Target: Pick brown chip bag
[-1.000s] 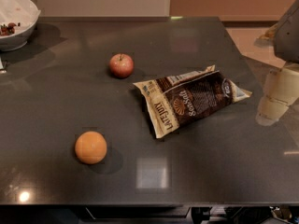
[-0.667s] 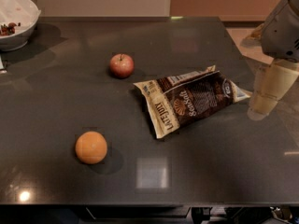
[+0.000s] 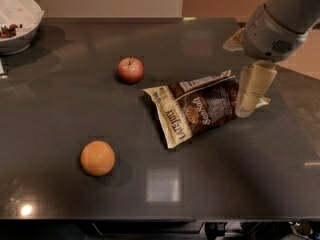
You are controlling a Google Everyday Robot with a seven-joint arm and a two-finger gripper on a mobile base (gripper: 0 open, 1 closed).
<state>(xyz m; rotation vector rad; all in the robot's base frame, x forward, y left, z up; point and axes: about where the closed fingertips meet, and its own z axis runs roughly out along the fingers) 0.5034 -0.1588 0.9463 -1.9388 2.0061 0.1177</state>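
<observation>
The brown chip bag (image 3: 197,109) lies flat on the dark grey table (image 3: 60,114), right of centre. It is dark brown with cream edges and reads "Late July" and "Sea Salt". My gripper (image 3: 248,108) hangs from the grey arm (image 3: 272,31) at the upper right. It points down over the bag's right end; I cannot tell how high it is or if it touches the bag.
A red apple (image 3: 130,69) sits left of and behind the bag. An orange (image 3: 97,158) sits at the front left. A white bowl (image 3: 17,21) with food stands at the far left corner. The table's right edge runs close behind the gripper.
The arm has moved left and inward from the table's right edge, bringing the gripper over the bag's right end. The bag, apple and orange have not moved.
</observation>
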